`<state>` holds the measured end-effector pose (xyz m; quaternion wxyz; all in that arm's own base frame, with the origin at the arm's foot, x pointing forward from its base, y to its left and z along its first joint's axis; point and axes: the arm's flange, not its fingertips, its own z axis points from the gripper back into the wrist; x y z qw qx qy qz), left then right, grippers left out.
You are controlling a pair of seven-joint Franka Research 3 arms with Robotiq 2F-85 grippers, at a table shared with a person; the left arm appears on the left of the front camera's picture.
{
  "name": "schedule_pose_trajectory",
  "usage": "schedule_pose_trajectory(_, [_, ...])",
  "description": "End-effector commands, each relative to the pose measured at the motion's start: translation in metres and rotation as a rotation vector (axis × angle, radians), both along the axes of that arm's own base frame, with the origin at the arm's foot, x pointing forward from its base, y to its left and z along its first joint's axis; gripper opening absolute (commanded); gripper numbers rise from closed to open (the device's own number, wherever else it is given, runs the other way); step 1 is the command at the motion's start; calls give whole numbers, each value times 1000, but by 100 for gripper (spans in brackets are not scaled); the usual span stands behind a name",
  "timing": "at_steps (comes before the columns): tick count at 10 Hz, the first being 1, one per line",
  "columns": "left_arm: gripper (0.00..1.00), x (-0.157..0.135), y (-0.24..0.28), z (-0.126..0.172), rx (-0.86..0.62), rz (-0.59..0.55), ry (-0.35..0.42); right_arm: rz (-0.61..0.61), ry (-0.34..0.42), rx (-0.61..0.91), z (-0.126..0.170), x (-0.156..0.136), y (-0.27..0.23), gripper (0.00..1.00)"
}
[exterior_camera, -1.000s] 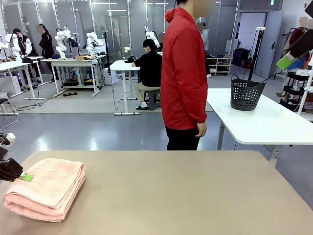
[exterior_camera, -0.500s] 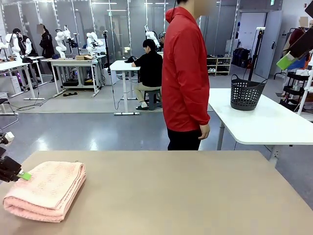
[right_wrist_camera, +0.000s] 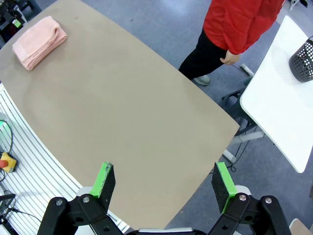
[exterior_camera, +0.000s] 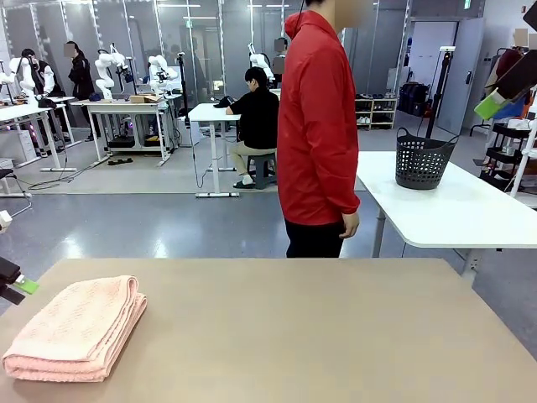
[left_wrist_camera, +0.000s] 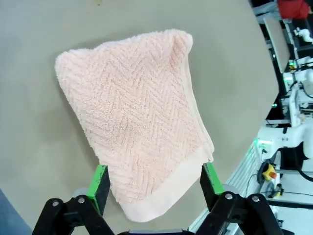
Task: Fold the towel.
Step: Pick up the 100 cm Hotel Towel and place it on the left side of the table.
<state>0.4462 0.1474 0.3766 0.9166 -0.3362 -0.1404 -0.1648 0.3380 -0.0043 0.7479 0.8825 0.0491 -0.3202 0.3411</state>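
folded towel (exterior_camera: 74, 327) lies flat on table (exterior_camera: 319, 336), near left corner. left tool (left_wrist_camera: 152, 182) released, spread wide above towel's edge, not touching. right tool (right_wrist_camera: 164, 182) released, high over table, holding nothing.

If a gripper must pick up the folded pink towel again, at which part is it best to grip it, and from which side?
Probably the smooth plain band at the narrow end of the towel, which lies nearest the open left gripper. The towel rests flat on the table in stacked layers, so coming in low from the robot's left edge, with one finger above and one below, should catch all layers together.
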Motion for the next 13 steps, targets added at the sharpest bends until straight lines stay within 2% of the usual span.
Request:
schedule_pose_trajectory(1, [100, -11, -10, 1, 38, -7, 0, 0, 1, -6, 1, 0, -1, 100])
schedule_pose_trajectory(2, [100, 0, 0, 0, 0, 0, 0, 0, 1, -6, 1, 0, -1, 100])
schedule_pose_trajectory(13, [100, 0, 0, 0, 0, 0, 0, 0, 1, -6, 1, 0, -1, 100])
